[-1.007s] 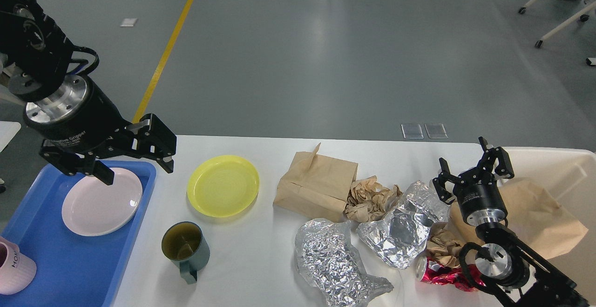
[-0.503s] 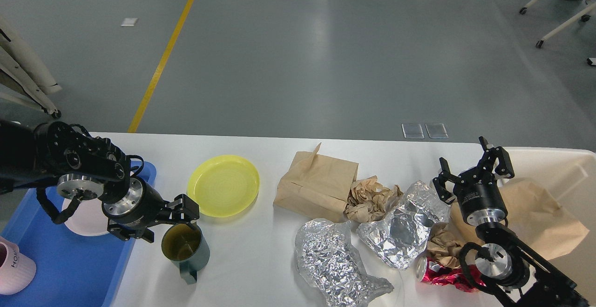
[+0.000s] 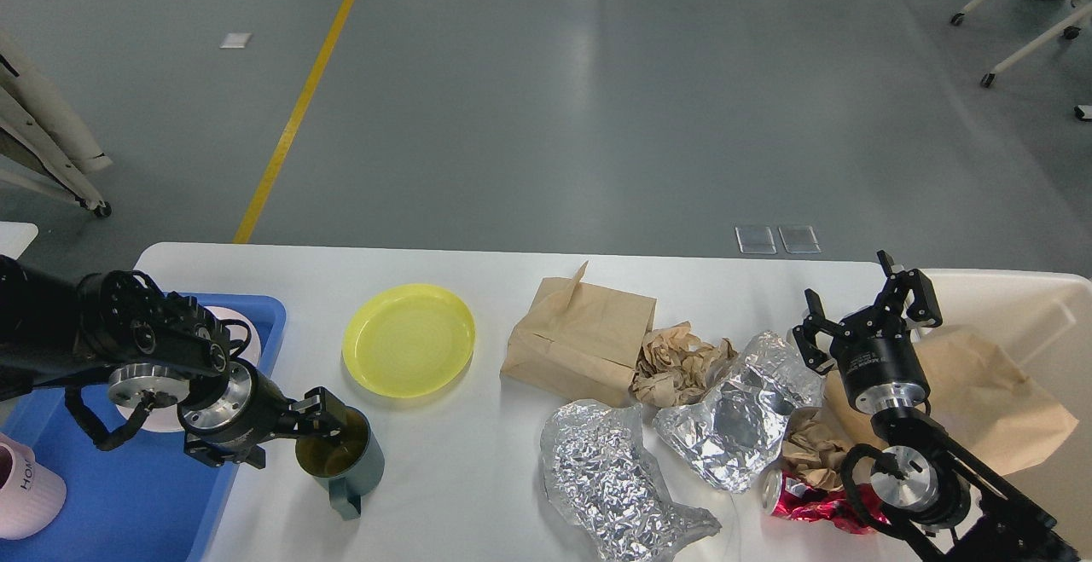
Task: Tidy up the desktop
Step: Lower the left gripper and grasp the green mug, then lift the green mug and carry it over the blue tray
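The left gripper (image 3: pixel 320 425) lay low over the near left part of the desktop (image 3: pixel 478 451), its 2 fingers pointing almost straight down at the dark green mug (image 3: pixel 341 458). One finger was left of the mug, clear of its rim, and the upper one seemed to reach over the opening; the jaws had not closed on the rim. The mug stood upright, its handle pointing toward the near edge. Just behind the gripper's wrist, the blue tray (image 3: pixel 128 494) held a pink plate (image 3: pixel 239 327), mostly hidden by the arm, and a pink cup (image 3: pixel 26 485) at the near left corner. Beyond the jaws, a little further from the robot, a yellow plate (image 3: pixel 409 339) lay flat on the desktop, apart from the mug.

The right gripper (image 3: pixel 866 315) pointed up and away, its fingers spread wide and holding nothing. Directly left of those jaws lay a crumpled foil sheet (image 3: pixel 742 417), with crumpled brown paper (image 3: pixel 678 362) and a flat brown paper bag (image 3: pixel 580 340) further left. A second foil sheet (image 3: pixel 618 481) lay nearer the robot. Below the gripper's wrist sat a crushed red can (image 3: pixel 806 501). To the right of the jaws, another brown bag (image 3: pixel 998 400) rested in the cream bin (image 3: pixel 1015 289).
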